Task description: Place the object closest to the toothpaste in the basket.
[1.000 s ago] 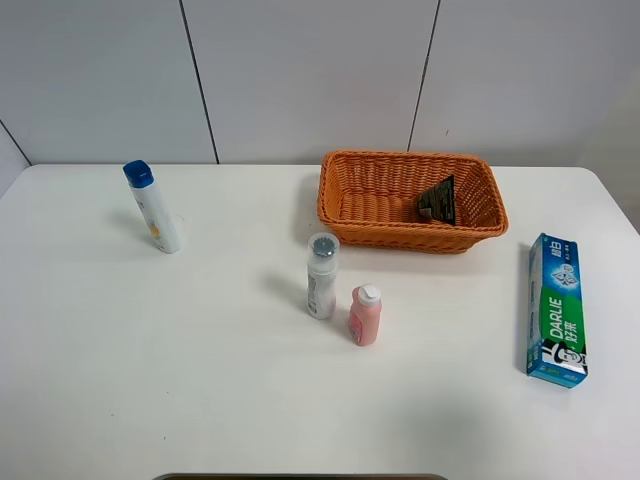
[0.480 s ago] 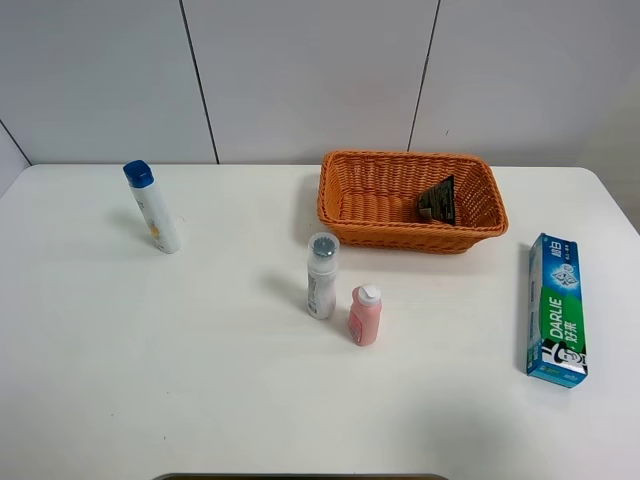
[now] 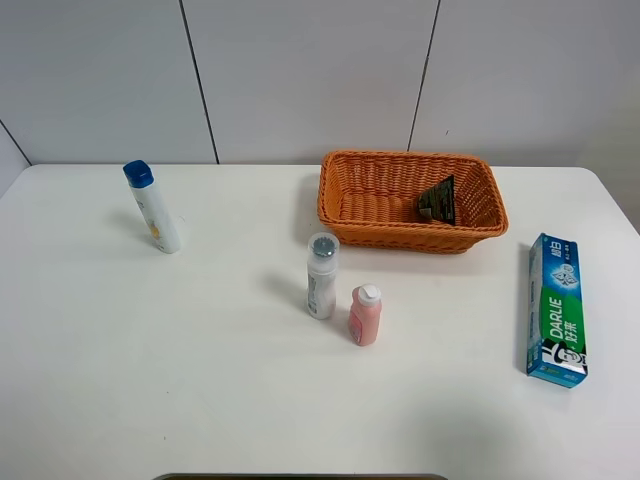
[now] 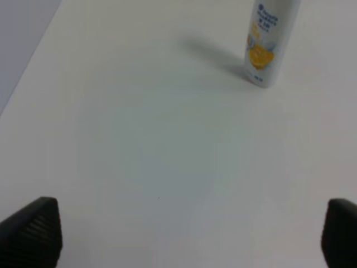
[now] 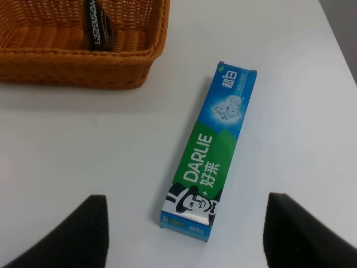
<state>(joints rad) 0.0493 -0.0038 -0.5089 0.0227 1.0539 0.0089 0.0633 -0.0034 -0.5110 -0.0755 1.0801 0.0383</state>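
Observation:
The blue-and-green toothpaste box point(image 3: 556, 310) lies flat at the table's right edge and also shows in the right wrist view point(image 5: 212, 170). The orange wicker basket point(image 3: 400, 236) stands at the back centre, with a dark tube point(image 3: 438, 200) leaning inside it. A small pink bottle point(image 3: 365, 315) stands mid-table, beside a white bottle with a grey cap point(image 3: 322, 277). Neither arm shows in the exterior view. My right gripper point(image 5: 184, 240) is open and empty, just short of the toothpaste box. My left gripper point(image 4: 184, 240) is open and empty over bare table.
A white bottle with a blue cap point(image 3: 153, 207) stands at the far left and also shows in the left wrist view point(image 4: 268, 42). The basket's wall point(image 5: 78, 67) and the dark tube point(image 5: 97, 25) lie beyond the toothpaste in the right wrist view.

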